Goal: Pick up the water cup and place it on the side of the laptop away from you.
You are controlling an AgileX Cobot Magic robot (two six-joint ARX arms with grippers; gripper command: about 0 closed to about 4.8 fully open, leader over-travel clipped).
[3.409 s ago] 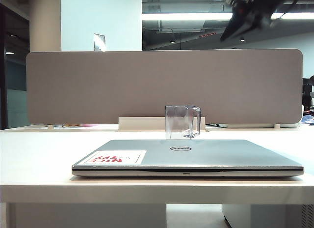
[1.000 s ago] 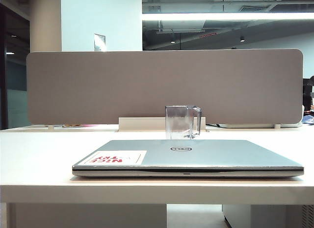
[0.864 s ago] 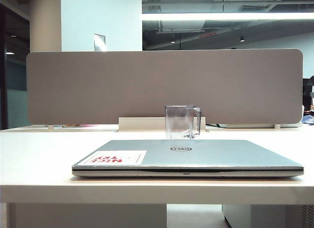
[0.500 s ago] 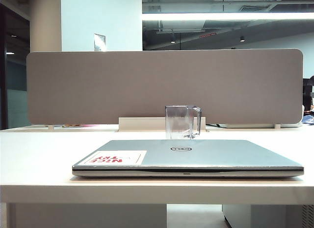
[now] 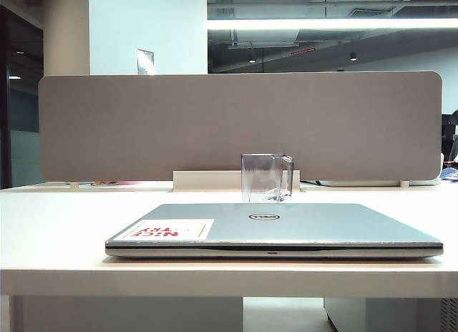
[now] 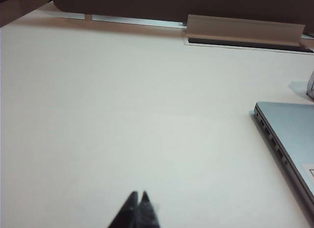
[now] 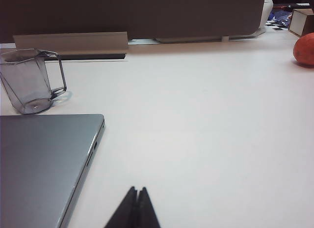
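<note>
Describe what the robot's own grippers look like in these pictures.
Little shows. The left gripper appears in the left wrist view only as two thin, black, pointed fingertips, pressed together into a wedge. The right gripper looks alike in the right wrist view: matte black, tapering tips. No cables, markings or arm links are visible; the exterior view shows neither arm.

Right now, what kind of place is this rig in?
Probably an open-plan office desk. A grey fabric divider panel backs the white table, a closed silver-grey Dell laptop lies on it, and long ceiling strip lights hang over more workspace behind.
</note>
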